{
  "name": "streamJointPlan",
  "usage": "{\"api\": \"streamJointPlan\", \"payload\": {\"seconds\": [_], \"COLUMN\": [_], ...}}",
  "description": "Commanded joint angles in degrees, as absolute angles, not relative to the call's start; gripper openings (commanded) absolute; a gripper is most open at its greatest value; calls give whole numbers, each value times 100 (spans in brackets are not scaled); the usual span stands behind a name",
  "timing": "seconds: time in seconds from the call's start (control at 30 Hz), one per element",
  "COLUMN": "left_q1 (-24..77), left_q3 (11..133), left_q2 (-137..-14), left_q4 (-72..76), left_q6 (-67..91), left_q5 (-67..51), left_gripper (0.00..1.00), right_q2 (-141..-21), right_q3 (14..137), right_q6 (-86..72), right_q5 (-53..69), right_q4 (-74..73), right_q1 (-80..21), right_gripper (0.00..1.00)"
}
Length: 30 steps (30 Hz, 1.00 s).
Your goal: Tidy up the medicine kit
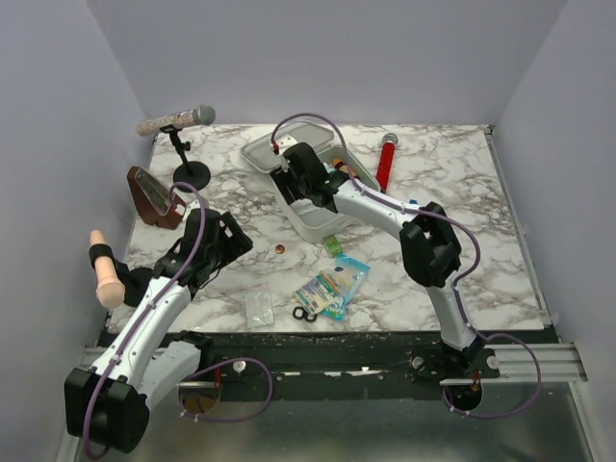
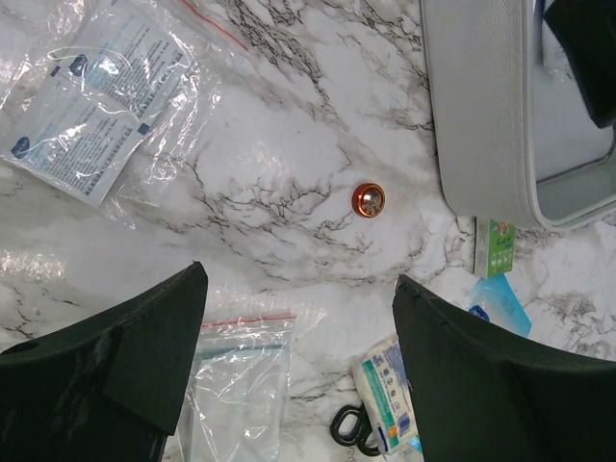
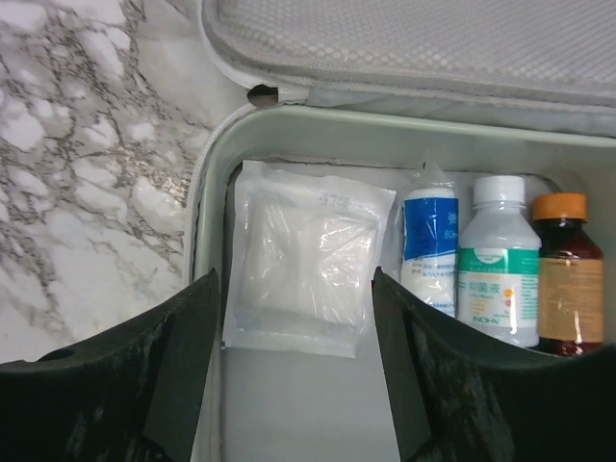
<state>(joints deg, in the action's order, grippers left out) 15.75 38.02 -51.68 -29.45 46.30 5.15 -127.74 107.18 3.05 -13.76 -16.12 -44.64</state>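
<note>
in the left wrist view the left gripper (image 2: 298, 279) is hanging over the glossy veined marble table (image 2: 269, 144), dark fingers spread wide with nothing between them. two crinkly plastic bags are lying there: a clear bag of printed leaflets (image 2: 87, 106) at upper left and a second clear bag (image 2: 241, 385) at the bottom edge. one small round orange metal cap (image 2: 368, 198) is sitting mid-frame. at upper right the medicine kit (image 2: 476, 96), a pale grey box with rounded corners, is sitting open. in the right wrist view the right gripper (image 3: 294, 279) is hovering inside the kit, fingers apart, gripping nothing. one flat sealed white gauze pack (image 3: 303, 212) is lying beneath it. three items are sitting side by side at right: a blue-labelled white roll in plastic wrap, a green-labelled bottle (image 3: 498, 274) and a brown bottle (image 3: 570, 279).
</note>
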Motion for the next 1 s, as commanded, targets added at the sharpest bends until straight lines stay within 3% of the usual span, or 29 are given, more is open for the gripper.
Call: {"api": "streamJointPlan", "payload": {"seconds": [0.0, 0.5, 0.73, 0.97], "left_q1": [1538, 1617, 1643, 1644], "left_q3": [3779, 3709, 3595, 3384], "left_q2": [-5203, -5932, -5907, -5511], "left_q4": [-2804, -1925, -1907, -2118], "left_q6": [4579, 4649, 4772, 4825], "left_q5": [343, -378, -413, -290], "left_gripper": [89, 87, 86, 87], "right_q2": [-11727, -8878, -9193, -9861], "right_q3": [10198, 5979, 5581, 5563], "right_q6": [141, -878, -1011, -1116], "right_q5": [-1406, -1081, -1301, -1265], "right_q4": [-1074, -449, -343, -62], "right_q1": [-4535, -4702, -4702, -4702], "right_gripper": [73, 68, 82, 82]}}
